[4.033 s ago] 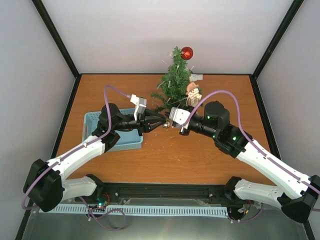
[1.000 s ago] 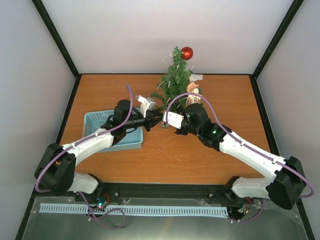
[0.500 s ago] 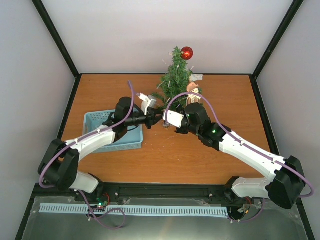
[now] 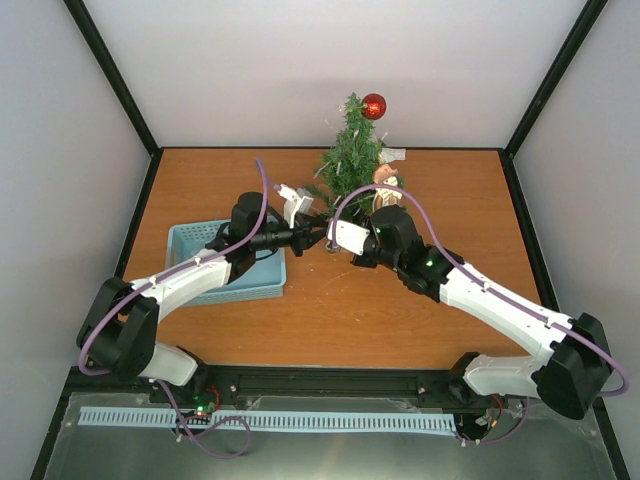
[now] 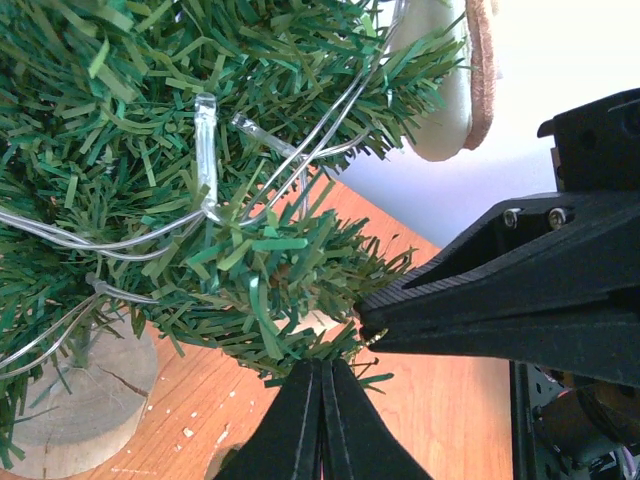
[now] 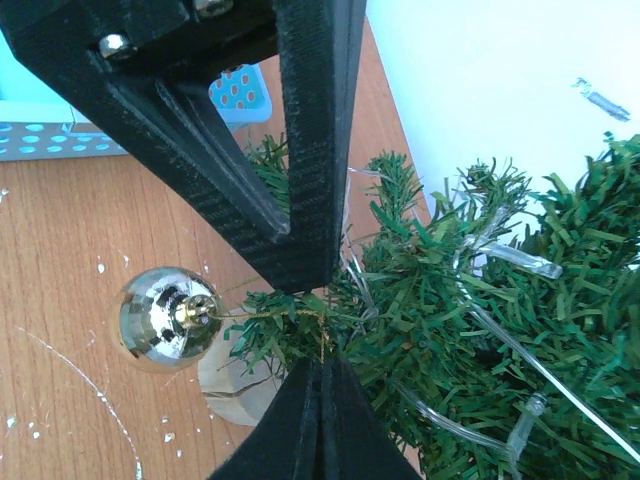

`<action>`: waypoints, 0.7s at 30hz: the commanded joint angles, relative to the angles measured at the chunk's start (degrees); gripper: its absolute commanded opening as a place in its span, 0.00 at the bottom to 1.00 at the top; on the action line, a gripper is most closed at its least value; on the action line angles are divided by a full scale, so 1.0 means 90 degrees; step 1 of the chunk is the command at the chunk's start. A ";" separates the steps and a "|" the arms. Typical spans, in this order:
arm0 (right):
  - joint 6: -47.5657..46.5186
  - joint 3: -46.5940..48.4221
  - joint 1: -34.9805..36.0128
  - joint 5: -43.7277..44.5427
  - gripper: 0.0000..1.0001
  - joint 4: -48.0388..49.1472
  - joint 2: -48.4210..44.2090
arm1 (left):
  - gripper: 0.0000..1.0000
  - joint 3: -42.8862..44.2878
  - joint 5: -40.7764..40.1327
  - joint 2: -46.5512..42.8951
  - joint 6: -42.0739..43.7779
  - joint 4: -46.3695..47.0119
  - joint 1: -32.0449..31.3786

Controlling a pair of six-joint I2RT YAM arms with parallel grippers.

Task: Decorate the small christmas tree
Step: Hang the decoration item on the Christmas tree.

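The small christmas tree (image 4: 350,160) stands at the back of the table on a pale round base (image 5: 70,405). It carries a red ball (image 4: 374,105), a figurine (image 4: 385,180) and a string of clear lights (image 5: 205,120). My two grippers meet tip to tip at a low branch (image 5: 265,285). The right gripper (image 6: 321,362) is shut on the gold thread (image 6: 270,318) of a silver ball (image 6: 163,318), which hangs beside the branch. The left gripper (image 5: 322,368) is shut, its tips pressed into the needles; I cannot tell if it pinches anything.
A light blue basket (image 4: 225,262) sits left of the tree under the left arm. White crumbs dot the wooden table (image 6: 60,300). Grey walls close in behind and beside the tree.
Since four seconds ago both grippers have moved down at the tree's low branch with the silver ball. Over the last second they hardly shift.
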 commanded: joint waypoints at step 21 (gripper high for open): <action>0.0106 -0.0184 -0.0067 0.0293 0.03 0.0218 -0.0261 | 0.01 0.0307 0.0380 0.0327 0.0048 0.0211 0.0111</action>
